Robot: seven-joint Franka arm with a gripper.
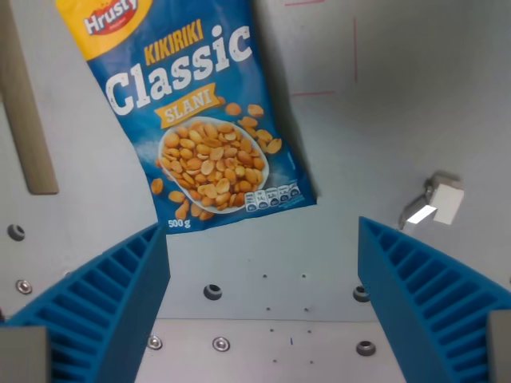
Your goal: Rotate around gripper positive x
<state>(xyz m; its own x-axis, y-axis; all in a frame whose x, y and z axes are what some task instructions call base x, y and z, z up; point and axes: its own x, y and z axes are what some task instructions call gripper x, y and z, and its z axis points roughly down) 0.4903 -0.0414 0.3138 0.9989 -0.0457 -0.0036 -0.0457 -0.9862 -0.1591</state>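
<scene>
Empty fingers spread wide over the bench, peanut bag ahead

The two blue fingers stand far apart and grip nothing; between them lies only bare grey bench with screw holes. The peanut bag lies flat beyond the fingers, toward the wrist view's upper left, its long axis tilted (no contact). A small white block sits well to the bag's right.

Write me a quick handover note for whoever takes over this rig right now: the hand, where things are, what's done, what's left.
Hand: open, holding nothing, blue fingers spread apart.
Peanut bag: lies flat on the grey table, face up, above and between the fingers in the wrist view, untouched.
Small white block: on the table at the wrist view's right.
Done: cannot tell from this one view.
Left: the rotation about the hand's x axis.
</scene>
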